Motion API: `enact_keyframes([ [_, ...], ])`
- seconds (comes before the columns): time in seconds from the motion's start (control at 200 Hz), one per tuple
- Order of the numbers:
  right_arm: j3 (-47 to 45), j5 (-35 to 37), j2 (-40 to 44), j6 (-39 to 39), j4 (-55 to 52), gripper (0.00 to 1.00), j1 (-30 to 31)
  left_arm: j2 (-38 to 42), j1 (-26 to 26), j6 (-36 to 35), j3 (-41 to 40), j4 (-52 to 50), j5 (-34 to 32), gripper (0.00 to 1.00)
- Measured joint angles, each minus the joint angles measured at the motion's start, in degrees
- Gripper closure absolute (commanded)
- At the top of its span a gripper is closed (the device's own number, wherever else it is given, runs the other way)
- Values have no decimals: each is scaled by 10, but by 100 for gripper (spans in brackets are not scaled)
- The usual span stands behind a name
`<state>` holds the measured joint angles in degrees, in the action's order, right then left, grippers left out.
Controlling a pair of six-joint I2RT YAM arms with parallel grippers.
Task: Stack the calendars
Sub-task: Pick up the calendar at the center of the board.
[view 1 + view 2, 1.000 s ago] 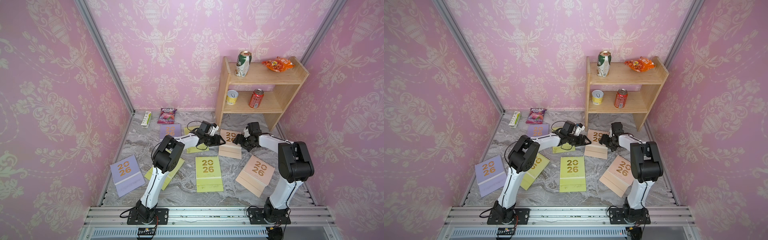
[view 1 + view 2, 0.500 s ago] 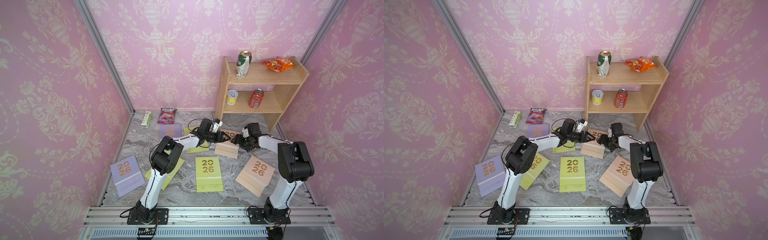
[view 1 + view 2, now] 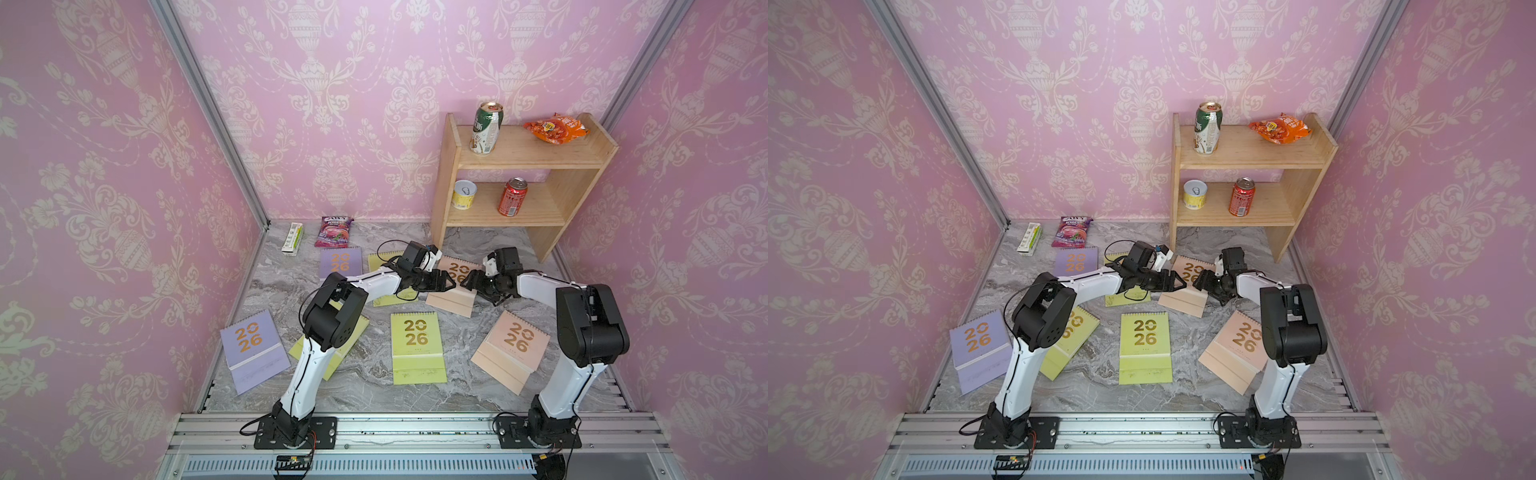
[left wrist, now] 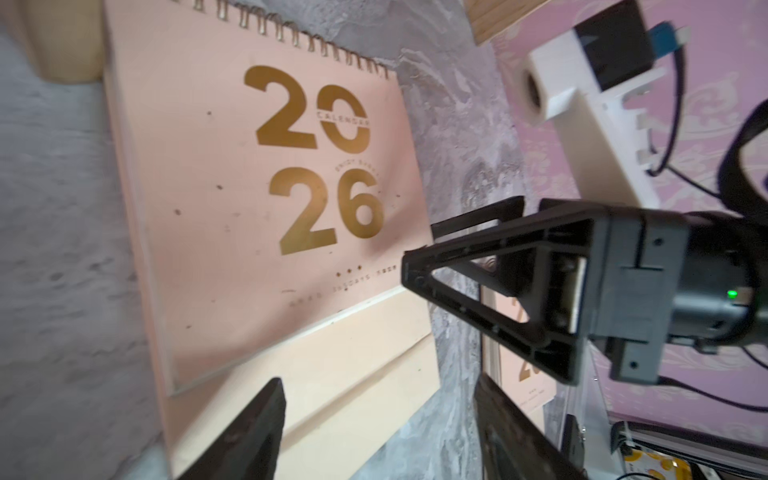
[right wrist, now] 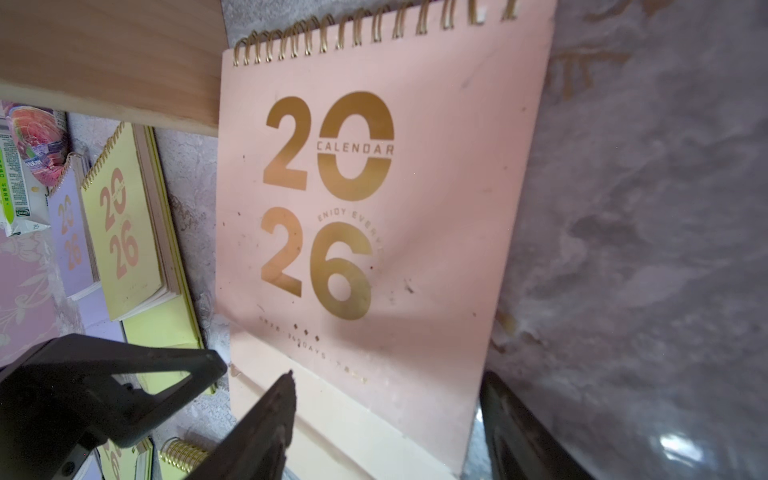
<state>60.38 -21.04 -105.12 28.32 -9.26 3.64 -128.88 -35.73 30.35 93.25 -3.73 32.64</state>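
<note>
Layout, left to right, both top views. Near lilac calendar (image 3: 253, 351) lay flat by the left wall, one corner close to the front edge of the marble tabletop (image 3: 365, 386). Tilted yellow-green calendar (image 3: 347, 353) lay partly under the left arm. At the back: a white-green box (image 3: 292, 237), a purple pouch (image 3: 333, 232), then the far lilac calendar (image 3: 340, 262) and the far yellow-green calendar (image 3: 384, 266), side by side, the latter half hidden by the arm. Centre yellow-green calendar (image 3: 417, 347) sat square to the front rail, with bare marble on both sides.

Far peach calendar (image 3: 451, 291) lay flat between the two claws, its spiral edge just beside the wooden shelf (image 3: 528, 158). Left gripper (image 3: 448, 285) reached in over its left side and right gripper (image 3: 467, 279) over its right side, tips near each other. In the wrist views both stood wide, left gripper (image 4: 374, 395) and right gripper (image 5: 386, 386) alike, each with the calendar's pale base flap between its fingers, gripping nothing. Near peach calendar (image 3: 513, 349) lay angled beside the right arm.

Materials: matte card covers, gold foil "2026", gold wire spirals, cover speckled with dirt (image 5: 374, 249). Grey veined marble top. Bare grained wood shelf. Black ribbed triangular fingers.
</note>
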Motion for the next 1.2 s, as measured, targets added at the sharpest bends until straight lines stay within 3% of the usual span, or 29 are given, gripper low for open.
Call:
enact_keyframes([
  [0.215, 1, 1, 0, 0, -3, 28, 0, -2, 0, -44, 71, -73, -57, 27],
  [0.6, 9, 9, -1, 0, -20, 28, 0, -71, 1, -76, 142, -145, -95, 27],
  [0.936, 22, 10, -8, 0, -34, 28, 0, -100, 8, -85, 183, -168, -105, 28],
  [1.201, 34, 11, -17, 0, -37, 29, 0, -115, 9, -84, 202, -162, -71, 33],
])
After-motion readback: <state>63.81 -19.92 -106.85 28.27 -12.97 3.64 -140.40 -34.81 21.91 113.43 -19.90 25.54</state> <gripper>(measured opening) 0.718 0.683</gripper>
